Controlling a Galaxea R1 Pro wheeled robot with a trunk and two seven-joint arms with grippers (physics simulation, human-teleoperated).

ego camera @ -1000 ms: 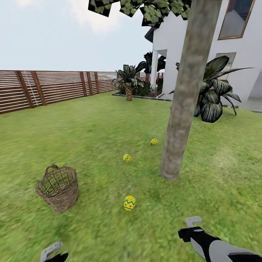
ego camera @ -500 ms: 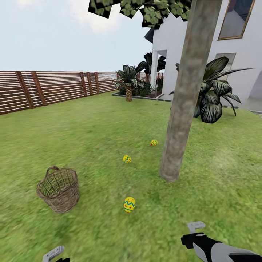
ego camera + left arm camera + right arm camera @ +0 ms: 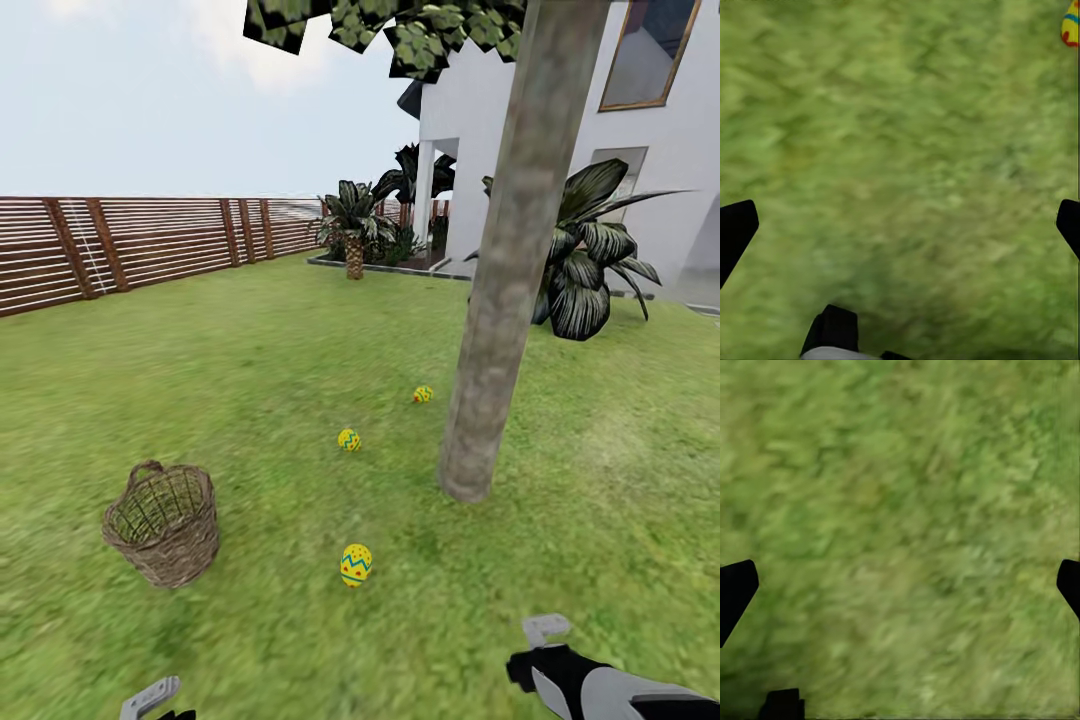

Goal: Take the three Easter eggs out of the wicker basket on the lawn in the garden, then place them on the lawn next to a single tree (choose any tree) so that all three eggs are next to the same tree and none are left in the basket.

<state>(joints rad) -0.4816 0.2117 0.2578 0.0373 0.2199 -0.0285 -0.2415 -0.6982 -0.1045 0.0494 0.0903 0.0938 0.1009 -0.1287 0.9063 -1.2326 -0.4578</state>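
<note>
Three yellow Easter eggs lie on the lawn (image 3: 250, 350). One egg (image 3: 356, 564) is nearest me, a second egg (image 3: 349, 439) is farther off, and a third egg (image 3: 423, 394) lies close to the tree (image 3: 497, 300). The brown wicker basket (image 3: 162, 525) stands upright to their left, and I see no egg inside it. My left gripper (image 3: 150, 697) sits at the bottom edge and my right gripper (image 3: 546, 631) at the lower right. Both hang over grass, apart from the eggs. In the wrist views the left gripper (image 3: 900, 225) and right gripper (image 3: 900, 585) are open and hold nothing. An egg (image 3: 1071, 24) shows at one edge of the left wrist view.
A slatted wooden fence (image 3: 130, 245) runs along the left. The white house (image 3: 660, 160) stands behind the tree. Palm-like plants (image 3: 585, 260) grow by the house, another plant (image 3: 353, 225) farther back.
The right gripper has sunk lower and a little to the right in the head view. The whole picture has shifted slightly. Eggs and basket lie where they were.
</note>
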